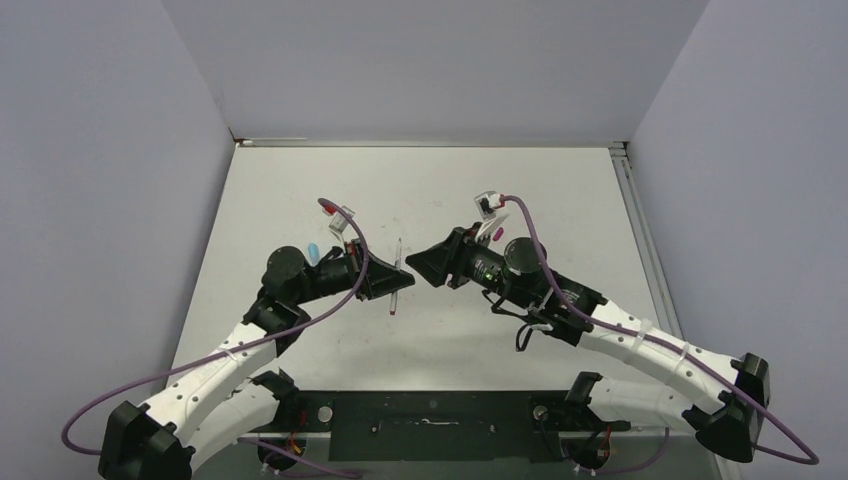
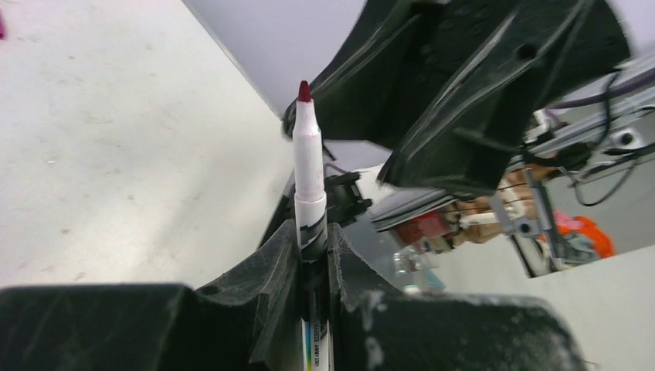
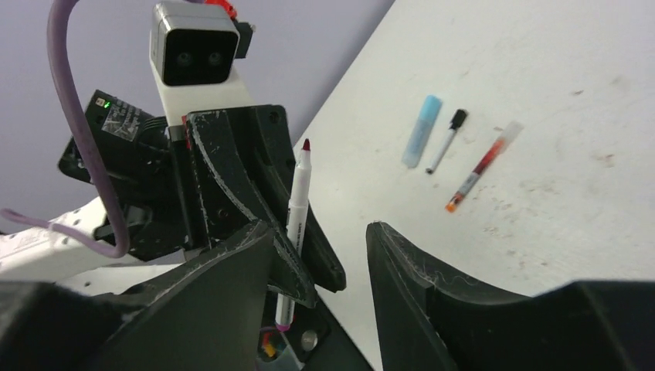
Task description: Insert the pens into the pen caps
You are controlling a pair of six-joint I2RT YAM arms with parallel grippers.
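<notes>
My left gripper (image 2: 313, 241) is shut on a white-barrelled pen (image 2: 307, 158) with a bare dark red tip and holds it level above the table (image 1: 420, 200). It also shows in the top view (image 1: 398, 262) and in the right wrist view (image 3: 298, 193). My right gripper (image 3: 320, 232) is open and empty, facing the left gripper (image 1: 392, 283) at close range, with the pen just left of its gap. A light-blue pen cap (image 3: 422, 141) lies on the table with a thin black-ended pen (image 3: 446, 142) and a thin red pen (image 3: 480, 166) beside it.
The light-blue cap (image 1: 313, 252) lies by the left arm's wrist. A small magenta piece (image 1: 497, 233) lies by the right wrist. Grey walls close off three sides. A black base plate (image 1: 430, 420) runs along the near edge.
</notes>
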